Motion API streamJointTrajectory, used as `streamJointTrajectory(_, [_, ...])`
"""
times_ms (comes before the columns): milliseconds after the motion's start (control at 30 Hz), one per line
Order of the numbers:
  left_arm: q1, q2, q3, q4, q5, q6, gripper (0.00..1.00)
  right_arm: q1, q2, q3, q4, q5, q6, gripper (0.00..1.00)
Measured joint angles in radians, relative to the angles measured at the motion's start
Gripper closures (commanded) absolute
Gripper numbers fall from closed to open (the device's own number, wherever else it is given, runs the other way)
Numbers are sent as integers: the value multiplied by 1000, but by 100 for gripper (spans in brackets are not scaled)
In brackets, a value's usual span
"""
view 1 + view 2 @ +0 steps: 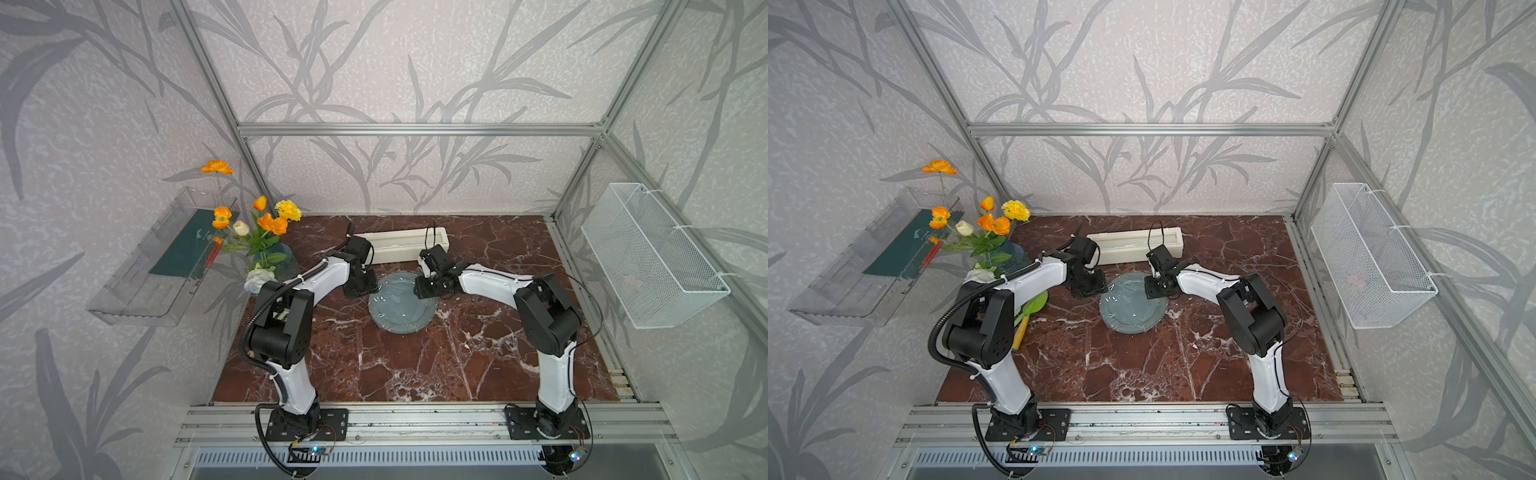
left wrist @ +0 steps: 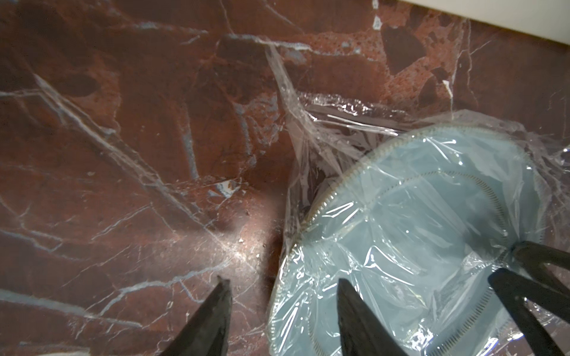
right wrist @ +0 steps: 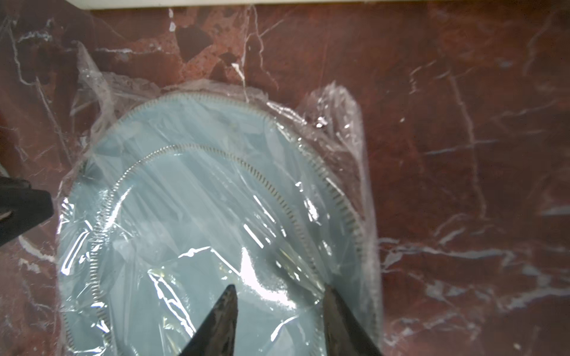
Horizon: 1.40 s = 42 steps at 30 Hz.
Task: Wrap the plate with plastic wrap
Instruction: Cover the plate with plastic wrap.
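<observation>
Here left tool [image 2: 282,282] and right tool [image 3: 279,288] gape, empty, over the plate [image 1: 403,318] under plastic wrap [image 3: 339,123].

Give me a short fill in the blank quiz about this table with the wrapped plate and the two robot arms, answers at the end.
The thin transparent plastic wrap covers a round flat plate coloured grey-____. The long cream-white dispenser box lies ____ the plate, nearer the back wall. The left pincer and right pincer both have ____ jaws. The orange and yellow flowers stand on the robot's ____ side.
Missing words: blue; behind; open; left.
</observation>
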Motion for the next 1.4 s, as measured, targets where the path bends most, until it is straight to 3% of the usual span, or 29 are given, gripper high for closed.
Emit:
streamJointTrajectory(1033, [0,18,-8,6,23,2,49,3,-75,-125,87,66,-42,47])
streamJointTrajectory(1400, [-3,50,-13,15,40,0,49,14,-96,-143,71,99,-35,40])
